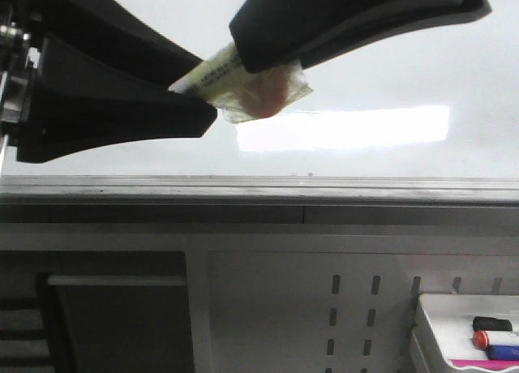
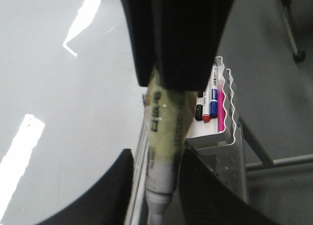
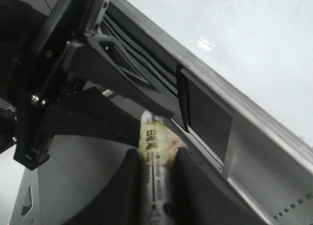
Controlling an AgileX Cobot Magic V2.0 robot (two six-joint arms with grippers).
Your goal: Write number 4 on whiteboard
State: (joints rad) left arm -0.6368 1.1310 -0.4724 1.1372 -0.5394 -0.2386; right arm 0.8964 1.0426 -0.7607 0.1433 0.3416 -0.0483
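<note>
A marker [image 1: 217,75] wrapped in yellowish tape hangs in front of the whiteboard [image 1: 381,57], held between both grippers close to the front camera. My right gripper [image 1: 261,63] reaches in from the upper right. In the right wrist view [image 3: 156,157] its fingers press on both sides of the marker [image 3: 153,139]. My left gripper [image 1: 197,91] is at the marker's white end. In the left wrist view [image 2: 157,160] the marker [image 2: 164,137] lies against one finger, with a gap to the other. No number 4 shows on the board.
A grey metal ledge [image 1: 243,190] runs along the whiteboard's bottom edge, with a perforated panel below. A small white tray [image 1: 442,312] with several markers hangs at the lower right; it also shows in the left wrist view [image 2: 226,137].
</note>
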